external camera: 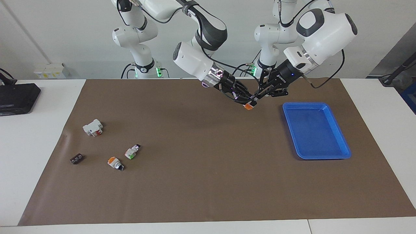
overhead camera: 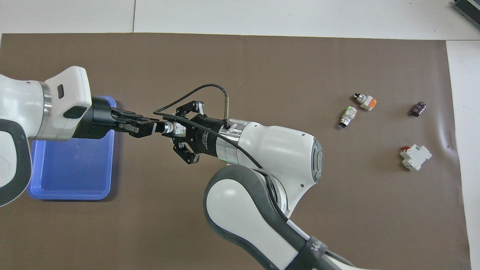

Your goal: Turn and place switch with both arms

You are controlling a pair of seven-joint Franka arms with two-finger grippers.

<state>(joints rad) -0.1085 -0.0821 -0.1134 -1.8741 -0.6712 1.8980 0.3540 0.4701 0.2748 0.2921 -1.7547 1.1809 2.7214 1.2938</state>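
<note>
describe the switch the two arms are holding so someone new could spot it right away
Start at the blue tray at the left arm's end of the brown mat. Just beside its corner nearest the robots, the left tool and right tool meet tip to tip above the mat. The switch is the small orange-capped piece clamped between them, the only one off the mat; the other parts lie toward the right arm's end.

Switch [external camera: 249,105] up in the air, pinched between right gripper [external camera: 249,100] and left gripper [external camera: 255,98], tips meeting on it from either side. White body, orange cap pointing down toward mat. Other end hidden by fingers. Overhead: white body [overhead camera: 176,129] just visible between tips.
</note>
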